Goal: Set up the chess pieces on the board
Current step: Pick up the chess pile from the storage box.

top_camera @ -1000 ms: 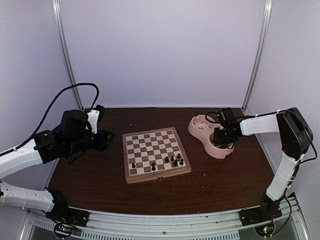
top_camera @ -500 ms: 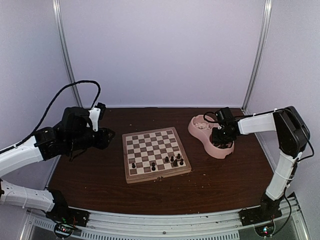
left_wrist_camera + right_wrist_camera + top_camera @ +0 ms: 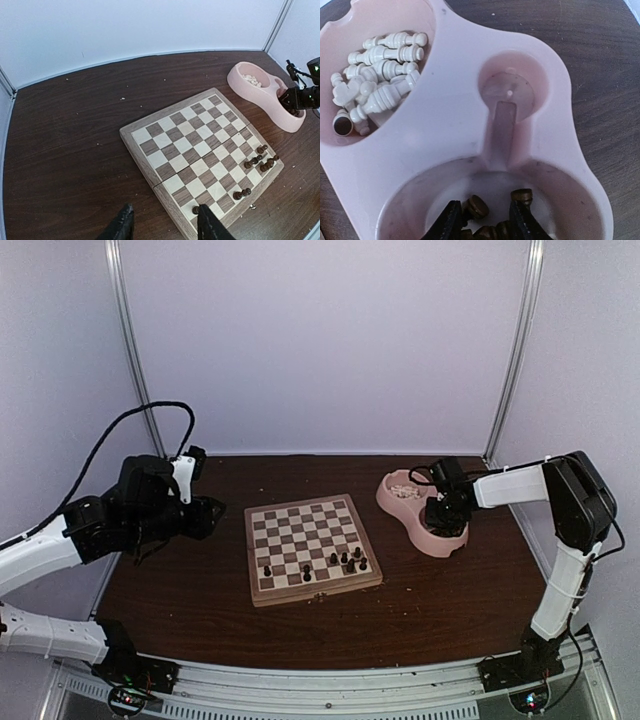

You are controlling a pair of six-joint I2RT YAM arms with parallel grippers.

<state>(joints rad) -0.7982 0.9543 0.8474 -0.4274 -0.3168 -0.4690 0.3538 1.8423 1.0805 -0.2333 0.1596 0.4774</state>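
The dark wooden counter (image 3: 200, 620) carries everything. The left arm (image 3: 110, 525) reaches in from the left side and stops short of the board, above bare counter. The right arm (image 3: 515, 485) stretches across from the right to the pink double bowl (image 3: 428, 543).

The board (image 3: 252, 560) lies flat near the middle of the counter, turned slightly, with its metal clasp on the near edge. The bowl sits just to the right of it and apart from it, one compartment farther back and one nearer.

The left claw (image 3: 165, 227) hangs off the board's left side with its fingers (image 3: 122, 229) apart and nothing between them. The right claw (image 3: 482, 222) is dipped into the bowl's near compartment, fingers (image 3: 447, 222) apart. Dark pieces lie in the gap, but none looks clamped, though the frame cuts off the fingers' bases, so contact cannot be ruled out.

The cream-white pieces (image 3: 382, 70) lie heaped on their sides in the far compartment. A few dark pieces (image 3: 476, 206) lie in the bottom of the near one, around the right claw's fingers. On the board, a handful of dark pieces stand along the two near rows: a cluster (image 3: 348, 560) toward the right corner, and a few more (image 3: 267, 570) spaced out to the left of it.
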